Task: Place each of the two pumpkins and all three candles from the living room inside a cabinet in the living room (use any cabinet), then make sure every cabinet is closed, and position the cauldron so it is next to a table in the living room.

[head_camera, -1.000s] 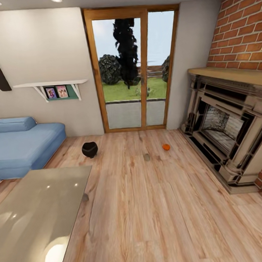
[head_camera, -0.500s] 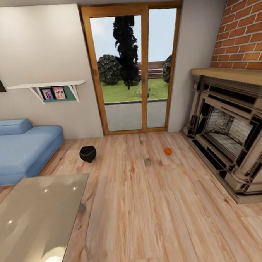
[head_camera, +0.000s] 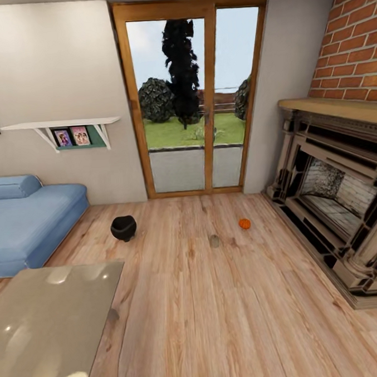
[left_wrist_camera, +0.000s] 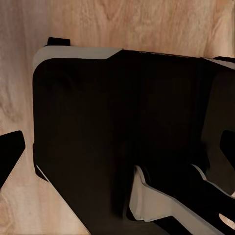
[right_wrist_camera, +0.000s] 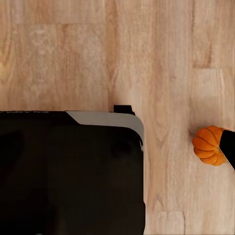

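text: none legible | wall (head_camera: pixel 53 68): partial dark letter, unreadable

bright, even daylight from the glass door (head_camera: pixel 194 99) — soft glare on the table (head_camera: pixel 46 325), edges slightly warped.

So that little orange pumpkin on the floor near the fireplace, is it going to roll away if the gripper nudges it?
Probably a little. The pumpkin looks round and sits free on the smooth plank floor, with nothing beside it to stop it. Its ribbed, slightly flattened shape should make it settle rather than travel far. It looks small, so likely light and easily knocked.
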### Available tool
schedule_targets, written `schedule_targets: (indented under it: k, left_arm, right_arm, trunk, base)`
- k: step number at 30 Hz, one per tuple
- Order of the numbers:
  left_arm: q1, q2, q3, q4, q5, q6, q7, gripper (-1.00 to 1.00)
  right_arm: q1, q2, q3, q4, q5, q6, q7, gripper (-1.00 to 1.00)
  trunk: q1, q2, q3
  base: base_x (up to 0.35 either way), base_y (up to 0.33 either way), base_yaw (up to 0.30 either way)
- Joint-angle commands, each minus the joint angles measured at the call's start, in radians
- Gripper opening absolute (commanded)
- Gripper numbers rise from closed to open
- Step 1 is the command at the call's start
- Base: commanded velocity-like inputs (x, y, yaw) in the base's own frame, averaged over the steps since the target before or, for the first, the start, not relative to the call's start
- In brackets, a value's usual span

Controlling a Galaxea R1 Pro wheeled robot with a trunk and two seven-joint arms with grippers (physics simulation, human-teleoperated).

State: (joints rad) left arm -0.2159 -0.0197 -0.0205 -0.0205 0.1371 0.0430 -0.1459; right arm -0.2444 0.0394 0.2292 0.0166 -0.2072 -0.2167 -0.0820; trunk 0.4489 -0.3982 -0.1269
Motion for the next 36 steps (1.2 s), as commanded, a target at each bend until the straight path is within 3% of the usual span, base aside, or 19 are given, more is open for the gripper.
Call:
schedule_targets:
  k: [1,36]
  left_arm:
    - [0.000,0.000,-0.003,-0.001,0.010,0.005,-0.003,1.00]
    - [0.000,0.001,-0.002,0.000,0.010,0.005,-0.003,1.00]
  right_arm:
    - [-0.001,0.000,0.009,0.002,-0.009,-0.004,-0.002,1.00]
    - [-0.001,0.000,0.009,0.002,-0.009,-0.004,-0.002,1.00]
  trunk:
    - [0.001,-0.002,-0.002]
    - [0.001,-0.002,-0.002]
  base:
    - [0.333,0.000,0.000]
    - [0.333,-0.004,0.000]
